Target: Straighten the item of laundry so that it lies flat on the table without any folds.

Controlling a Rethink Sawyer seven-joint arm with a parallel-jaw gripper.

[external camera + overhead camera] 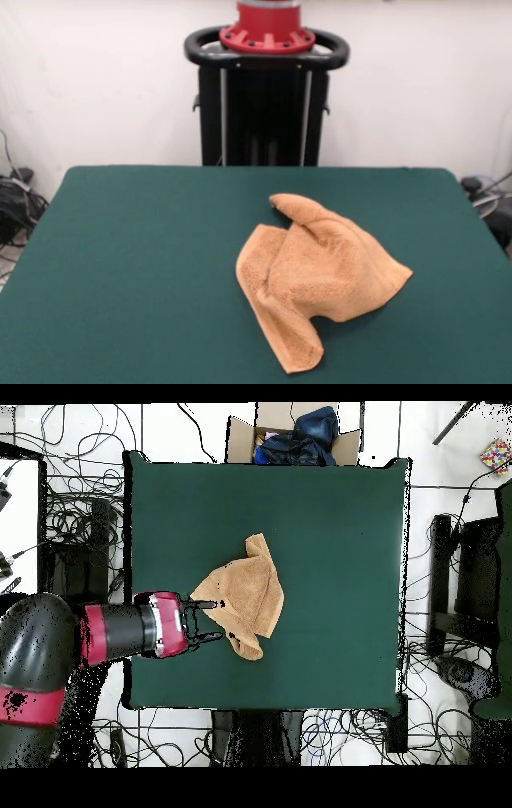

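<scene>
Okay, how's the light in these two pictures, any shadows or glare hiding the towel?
Front view: soft, even light, no glare; the towel casts only a faint shadow on the table, and its folds read clearly. Overhead view: flat and bright, floor nearly washed out; the towel's folds look fainter, and the pincer stands dark at its edge.

Towel (245, 596) lies crumpled on green table (330, 514), slightly left of centre, folded over itself w/ one corner pointing to the far edge. Red/black arm (95, 634) reaches in from lower left; hand (214, 620) high above towel's left edge, fingers spread, tips well above cloth. Cardboard box (290, 434) w/ dark cloth beyond far edge. Cables on floor all round.
</scene>
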